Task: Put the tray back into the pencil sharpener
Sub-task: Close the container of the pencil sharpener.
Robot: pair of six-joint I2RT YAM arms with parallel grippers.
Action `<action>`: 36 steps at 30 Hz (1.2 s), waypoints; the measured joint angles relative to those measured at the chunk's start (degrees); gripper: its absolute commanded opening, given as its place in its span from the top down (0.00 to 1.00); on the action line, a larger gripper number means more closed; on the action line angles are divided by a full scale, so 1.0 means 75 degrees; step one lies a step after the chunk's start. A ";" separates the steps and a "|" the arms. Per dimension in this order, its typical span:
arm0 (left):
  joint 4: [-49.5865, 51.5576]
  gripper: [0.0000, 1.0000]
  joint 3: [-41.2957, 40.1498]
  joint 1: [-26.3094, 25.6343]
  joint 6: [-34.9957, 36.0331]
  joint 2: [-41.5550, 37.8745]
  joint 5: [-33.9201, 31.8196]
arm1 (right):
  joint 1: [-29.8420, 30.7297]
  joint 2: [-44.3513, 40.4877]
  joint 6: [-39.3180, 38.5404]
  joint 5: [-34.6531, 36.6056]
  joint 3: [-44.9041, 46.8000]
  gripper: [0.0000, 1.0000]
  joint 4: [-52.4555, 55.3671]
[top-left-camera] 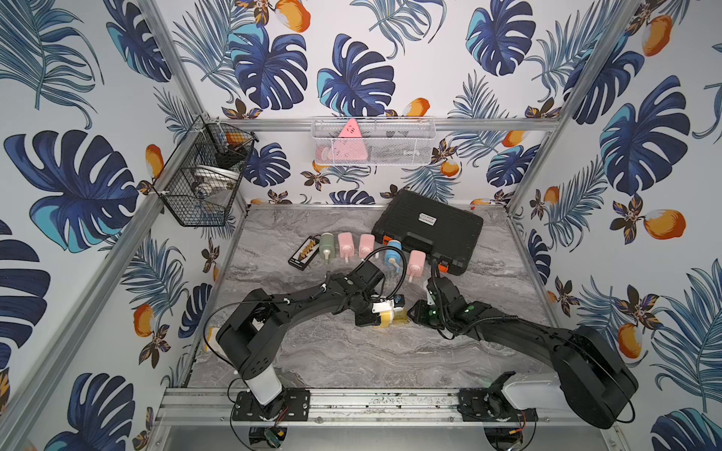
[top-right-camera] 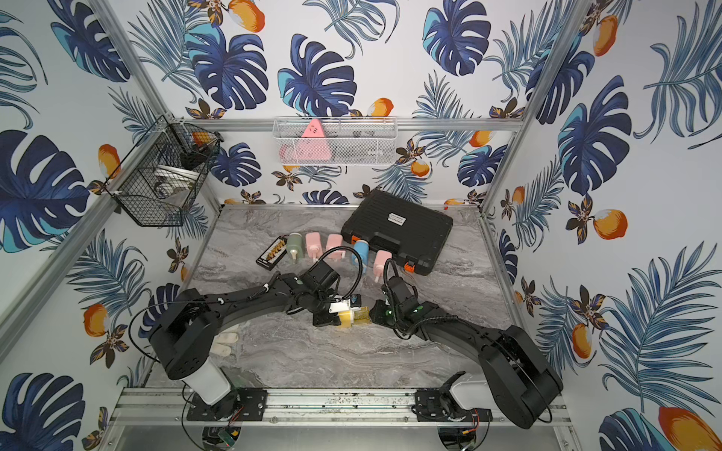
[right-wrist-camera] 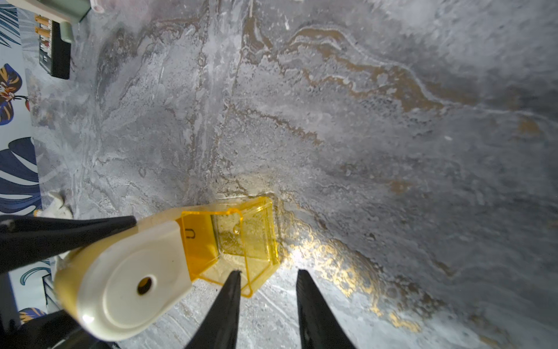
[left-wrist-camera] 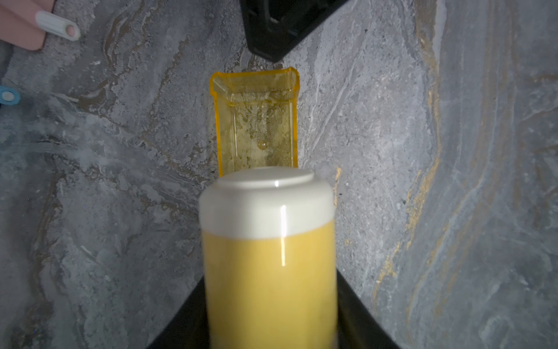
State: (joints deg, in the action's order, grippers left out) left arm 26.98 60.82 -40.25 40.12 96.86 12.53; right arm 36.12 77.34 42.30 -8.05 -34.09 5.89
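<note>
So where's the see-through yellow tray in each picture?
Top view: tray just below centre, beside the pencil sharpener.
Top view: same place.
Left wrist: beyond the sharpener's white cap.
Right wrist: beside its white end.
Shared landmark: the pencil sharpener, touching it.

Two overhead stereo views, two close wrist views.
Both top views look steeply down from the front onto the whole table (top-left-camera: pixel 351 359); left wrist camera looks along the pencil sharpener (left-wrist-camera: pixel 268 256) from very near, right wrist faces it from the other side, low over the table; all four share the tray (right-wrist-camera: pixel 247 238).
</note>
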 measured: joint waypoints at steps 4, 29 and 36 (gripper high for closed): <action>-0.0052 0.49 0.0000 0.0006 0.0000 0.0035 0.0006 | -0.0047 0.0201 -0.0134 -0.0111 -0.0119 0.67 -0.0146; -0.0178 0.54 0.0006 0.0015 0.0012 0.0166 0.0122 | -0.0140 0.1562 -0.0189 -0.1198 -0.0329 0.75 -0.0883; -0.0187 0.54 0.0009 0.0020 0.0012 0.0149 0.0128 | -0.0137 0.1580 -0.0338 -0.1072 -0.0425 0.77 -0.0746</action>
State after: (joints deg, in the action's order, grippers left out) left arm 25.58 60.88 -40.10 40.21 97.97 13.50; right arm 35.09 89.19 39.77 -16.10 -37.28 0.30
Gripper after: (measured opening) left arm 0.513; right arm 0.237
